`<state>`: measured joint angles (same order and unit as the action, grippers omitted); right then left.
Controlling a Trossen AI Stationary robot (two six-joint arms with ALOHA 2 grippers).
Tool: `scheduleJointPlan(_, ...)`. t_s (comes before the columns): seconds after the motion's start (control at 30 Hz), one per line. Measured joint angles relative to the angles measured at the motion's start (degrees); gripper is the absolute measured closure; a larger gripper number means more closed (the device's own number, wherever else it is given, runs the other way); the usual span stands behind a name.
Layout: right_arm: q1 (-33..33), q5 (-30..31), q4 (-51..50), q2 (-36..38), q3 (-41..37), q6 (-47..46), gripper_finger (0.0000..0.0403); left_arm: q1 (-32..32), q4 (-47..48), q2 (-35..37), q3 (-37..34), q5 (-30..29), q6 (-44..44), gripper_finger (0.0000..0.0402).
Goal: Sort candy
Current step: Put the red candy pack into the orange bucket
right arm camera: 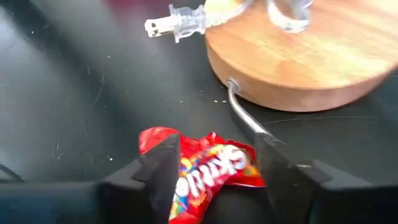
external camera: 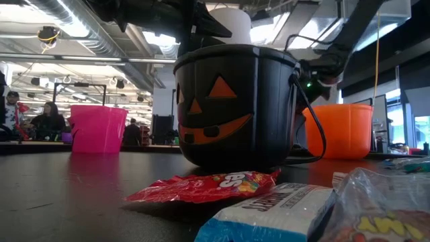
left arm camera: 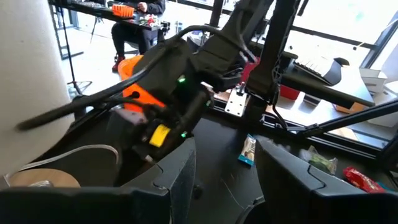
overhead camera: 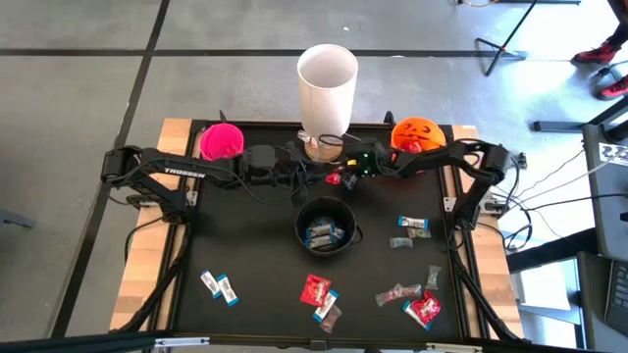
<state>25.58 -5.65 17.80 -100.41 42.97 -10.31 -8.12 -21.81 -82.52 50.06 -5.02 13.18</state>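
Loose candy lies along the table's near edge: red packets (overhead camera: 315, 287) (external camera: 208, 187), blue-and-white bars (overhead camera: 218, 286) (external camera: 275, 212) and a brownish wrapper (overhead camera: 397, 292). More bars lie in the black pumpkin bucket (overhead camera: 325, 226). My right gripper (overhead camera: 343, 178) (right arm camera: 214, 180) reaches in from the right. It is between the black bucket and the white cylinder's wooden base (right arm camera: 298, 56), open around a red candy packet (overhead camera: 337, 180). My left gripper (overhead camera: 299, 175) (left arm camera: 227, 186) is open, just left of it and facing it. My right gripper has the red candy packet (right arm camera: 211, 165) between its two fingers (right arm camera: 165, 168), slanting down from the table's right. The packet is crumpled into a bend in the gap, and one end sticks out past a finger. I cannot tell whether it is clear of the table.
The pink cup (overhead camera: 222, 140) stands far left and the orange pumpkin bucket (overhead camera: 417, 134) far right. A tall white cylinder (overhead camera: 327, 83) on a wooden base stands between them, with a clear plug and cord (right arm camera: 177, 25) beside it. People sit in the room behind (external camera: 50, 121).
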Motion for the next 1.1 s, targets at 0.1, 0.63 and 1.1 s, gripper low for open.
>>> scheduleJointPlan(0.1, -0.06, -0.2, -0.73, -3.27, 2.44, 0.0, 0.0169, 0.01, 0.19, 0.0, 0.0, 0.0, 0.12, 0.0246)
scheduleJointPlan(0.63, -0.08, 1.17, -10.16, -3.12, 5.31, 0.83, 0.0298, 0.46, 0.38, 0.0, 0.0, 0.02, 0.18, 0.0246)
scheduleJointPlan(1.1, -0.06, 1.22, -15.45, 4.75, 5.27, 2.04, 0.0386, 0.63, 0.38, 0.0, 0.0, 0.0, 0.34, 0.0246)
